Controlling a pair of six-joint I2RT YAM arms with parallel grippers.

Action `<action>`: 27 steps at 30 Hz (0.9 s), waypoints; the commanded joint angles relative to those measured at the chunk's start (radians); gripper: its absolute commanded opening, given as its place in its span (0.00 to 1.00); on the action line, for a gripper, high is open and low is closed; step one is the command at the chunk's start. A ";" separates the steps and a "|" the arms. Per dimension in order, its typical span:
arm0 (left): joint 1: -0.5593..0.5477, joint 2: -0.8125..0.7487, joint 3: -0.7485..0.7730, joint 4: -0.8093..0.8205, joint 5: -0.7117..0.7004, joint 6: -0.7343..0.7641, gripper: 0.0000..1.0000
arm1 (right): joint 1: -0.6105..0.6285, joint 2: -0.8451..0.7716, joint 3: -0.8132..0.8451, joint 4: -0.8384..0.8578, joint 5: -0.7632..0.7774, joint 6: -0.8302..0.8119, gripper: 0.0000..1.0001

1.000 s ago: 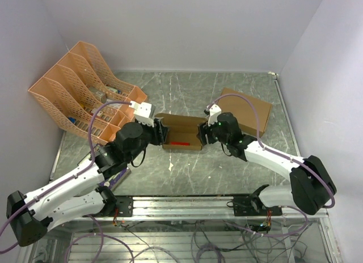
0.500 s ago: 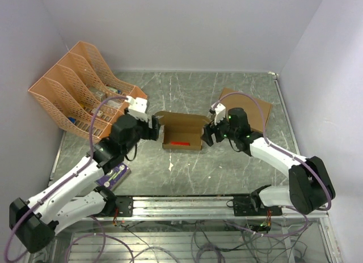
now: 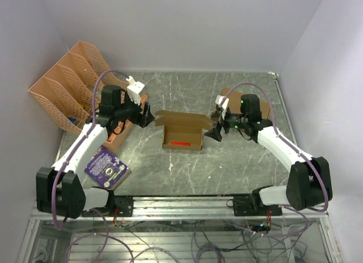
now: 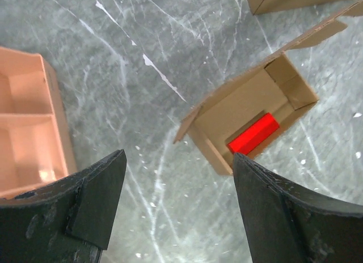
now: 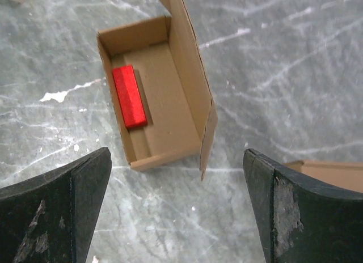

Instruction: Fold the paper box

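Observation:
The paper box (image 3: 184,128) is a small brown cardboard box lying open on the marble table, its lid flap standing up along the far side. A red block (image 3: 180,143) lies inside it. My left gripper (image 3: 148,115) hangs open to the left of the box, apart from it. My right gripper (image 3: 215,128) hangs open to its right, also apart. The left wrist view shows the box (image 4: 244,107) and block (image 4: 253,134) beyond the gripper (image 4: 177,161). From the right wrist, the box (image 5: 170,64) and block (image 5: 129,96) lie ahead of the gripper (image 5: 176,155), with nothing between the fingers.
An orange file rack (image 3: 74,87) stands at the back left, close behind my left arm. A larger brown cardboard box (image 3: 255,107) lies behind my right arm. A purple packet (image 3: 106,168) lies near the front left.
Both grippers have let go of the box ends, widened and pulled back outward, left arm toward the rack and right arm toward the larger box. The paper box stays in place.

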 commanded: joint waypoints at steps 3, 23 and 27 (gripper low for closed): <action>0.042 0.110 0.084 -0.112 0.155 0.312 0.85 | -0.010 0.090 0.195 -0.180 -0.151 -0.160 1.00; 0.045 0.253 -0.010 0.197 0.343 0.369 0.70 | -0.018 0.052 0.207 -0.207 -0.156 -0.063 1.00; 0.043 0.299 0.016 0.169 0.370 0.373 0.62 | -0.017 0.041 0.184 -0.162 -0.144 -0.028 0.99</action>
